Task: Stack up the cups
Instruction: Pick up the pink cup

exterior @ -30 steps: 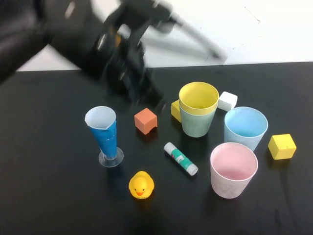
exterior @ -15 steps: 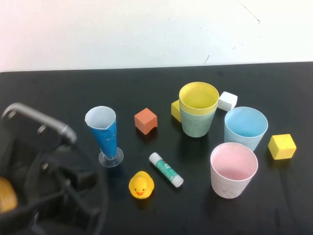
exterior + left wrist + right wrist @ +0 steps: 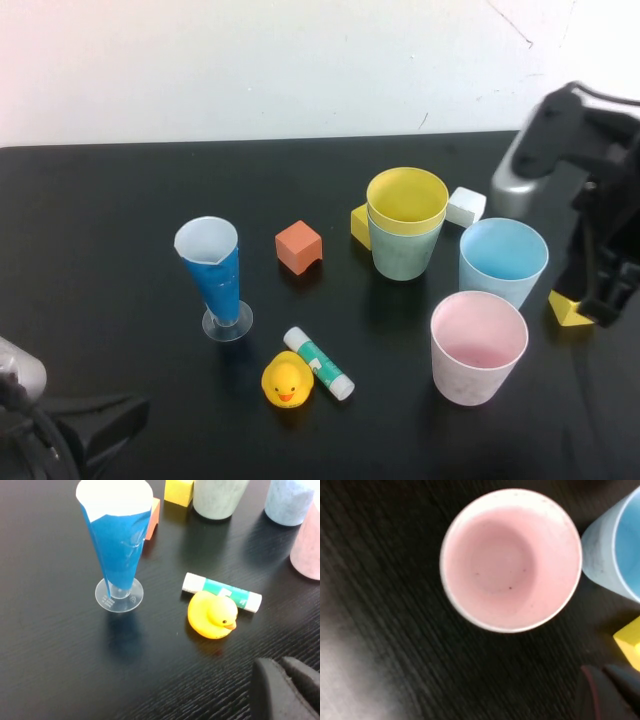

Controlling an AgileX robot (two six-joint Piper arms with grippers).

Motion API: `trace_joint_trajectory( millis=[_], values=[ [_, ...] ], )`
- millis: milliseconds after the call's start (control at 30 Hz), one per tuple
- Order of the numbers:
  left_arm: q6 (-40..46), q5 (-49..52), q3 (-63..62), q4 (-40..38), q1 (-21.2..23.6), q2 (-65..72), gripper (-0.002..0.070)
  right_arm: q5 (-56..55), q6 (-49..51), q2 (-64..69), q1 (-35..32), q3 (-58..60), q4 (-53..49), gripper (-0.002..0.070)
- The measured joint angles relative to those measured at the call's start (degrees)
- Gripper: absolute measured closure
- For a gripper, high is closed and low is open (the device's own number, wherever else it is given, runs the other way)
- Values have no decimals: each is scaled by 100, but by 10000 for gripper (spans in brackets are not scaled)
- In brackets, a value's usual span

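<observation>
On the black table (image 3: 120, 190), the wide tapered yellow plastic cup (image 3: 406, 200) is sitting nested inside the wide tapered green plastic cup (image 3: 402, 252), the pair standing upright near the middle. The wide tapered light blue plastic cup (image 3: 502, 260) is standing just to their right, and the wide tapered pink plastic cup (image 3: 477, 346) is standing just in front of the blue one, both upright and empty; the right wrist view is looking straight down into the pink cup.

The right gripper (image 3: 600, 290) is hanging at the table's right edge, just right of the light blue cup and partly covering a yellow cube (image 3: 562, 312). Its jaws are pressed together, holding nothing. The left gripper (image 3: 70, 435) is lying low at the near left corner, well apart from the cups; its jaws are shut on nothing too.

A tall narrow blue conical cup with a clear round foot (image 3: 215, 275) is standing upright left of centre. A yellow rubber duck (image 3: 287, 380) is sitting in front of it, touching a white-and-green glue stick (image 3: 318, 363) lying flat. An orange cube (image 3: 298, 247) is resting between the conical cup and the stacked pair, a second yellow block (image 3: 359, 225) is sitting against the green cup's left side, and a small white block (image 3: 465, 206) is lying just right of the yellow cup
</observation>
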Motion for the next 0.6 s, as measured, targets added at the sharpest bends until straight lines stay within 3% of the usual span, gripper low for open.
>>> trace_joint_trajectory(
  millis=[233, 500, 600],
  values=[
    [39, 79, 7, 0, 0, -34, 673, 14, 221, 587, 138, -169, -123, 640],
    [202, 79, 7, 0, 0, -34, 673, -231, 335, 746, 138, -182, 71, 380],
    [213, 84, 7, 0, 0, -34, 673, -368, 424, 812, 138, -182, 144, 342]
  ],
)
